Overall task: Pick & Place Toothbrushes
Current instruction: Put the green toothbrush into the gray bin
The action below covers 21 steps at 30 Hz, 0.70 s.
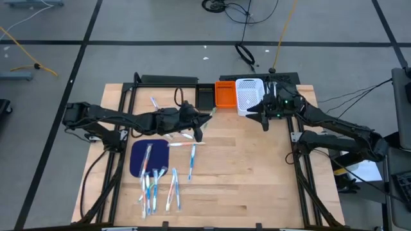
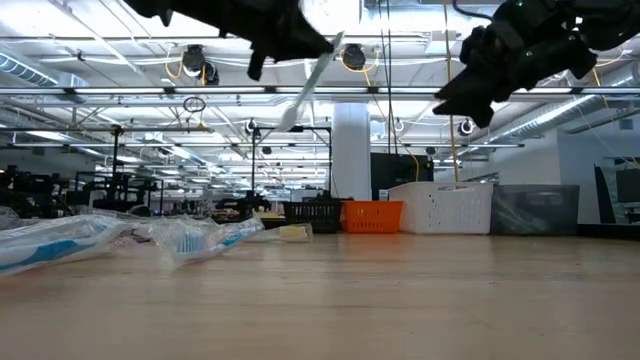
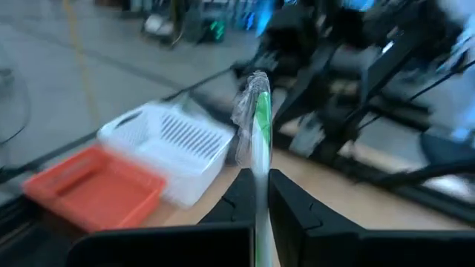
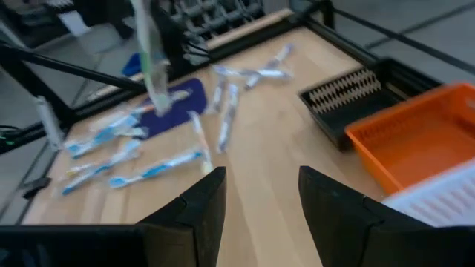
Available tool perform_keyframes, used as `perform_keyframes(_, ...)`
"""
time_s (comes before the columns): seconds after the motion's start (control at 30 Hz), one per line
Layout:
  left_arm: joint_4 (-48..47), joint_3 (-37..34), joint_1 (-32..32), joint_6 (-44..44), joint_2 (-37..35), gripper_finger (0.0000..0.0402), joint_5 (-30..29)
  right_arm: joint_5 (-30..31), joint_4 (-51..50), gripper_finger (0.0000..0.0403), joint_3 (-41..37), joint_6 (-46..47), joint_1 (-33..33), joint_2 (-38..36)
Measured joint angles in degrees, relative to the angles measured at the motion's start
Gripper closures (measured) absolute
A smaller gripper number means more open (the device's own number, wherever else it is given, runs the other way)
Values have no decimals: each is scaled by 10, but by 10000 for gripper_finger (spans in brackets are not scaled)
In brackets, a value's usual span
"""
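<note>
Wrapped toothbrush (image 3: 257,126) pinched near one end between closed fingers of left gripper (image 1: 198,124), lifted off the table (image 1: 257,173), long axis running out beyond the fingertips toward the orange bin (image 1: 225,94) and white bin (image 1: 249,94). Right gripper (image 1: 264,115) beside the white bin, fingers partly open, empty, evidently nearer the bins. Remaining toothbrushes (image 1: 157,186) lying around the blue mat (image 1: 136,157).

We see the dark left arm stretched across the wooden table (image 1: 257,179), its two-finger left gripper (image 1: 204,117) raised above the board with fingers (image 3: 289,208) pinched on a wrapped white-and-green toothbrush (image 3: 260,141). The dark right arm reaches toward the table's far edge, its right gripper (image 1: 262,117) also lifted, fingers (image 4: 334,200) spread apart and holding nothing.
</note>
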Motion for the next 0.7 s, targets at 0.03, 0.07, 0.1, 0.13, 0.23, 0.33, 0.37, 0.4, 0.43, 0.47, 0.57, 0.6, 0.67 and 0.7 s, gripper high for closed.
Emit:
perform_keyframes(0.03,14,0,-1,4,7,389,2,0,10,238,0,6,8,0)
perform_keyframes(0.07,30,0,-2,8,14,390,4,0,21,238,0,12,16,0)
perform_keyframes(0.1,53,0,-2,14,25,392,7,0,31,238,0,16,23,0)
perform_keyframes(0.13,74,0,-2,20,35,395,14,0,41,238,0,18,31,0)
perform_keyframes(0.23,145,0,-2,26,67,394,36,0,66,238,0,23,53,0)
perform_keyframes(0.33,218,0,-2,26,100,389,56,0,85,238,0,24,72,0)
perform_keyframes(0.37,244,0,-2,26,111,390,61,0,89,238,0,23,79,0)
perform_keyframes(0.4,270,0,-2,26,121,393,63,0,94,238,0,24,85,0)
perform_keyframes(0.43,289,0,-2,28,129,396,63,0,99,238,0,24,91,0)
perform_keyframes(0.47,310,0,-2,29,137,397,63,0,105,238,0,24,97,0)
perform_keyframes(0.57,370,0,-2,31,158,391,63,12,114,238,0,24,114,1)
perform_keyframes(0.6,383,0,-2,30,162,389,63,21,116,238,0,24,120,1)
perform_keyframes(0.67,411,6,-2,32,174,389,63,42,124,238,0,23,131,6)
perform_keyframes(0.7,419,11,-2,36,177,391,64,49,130,238,0,23,136,10)
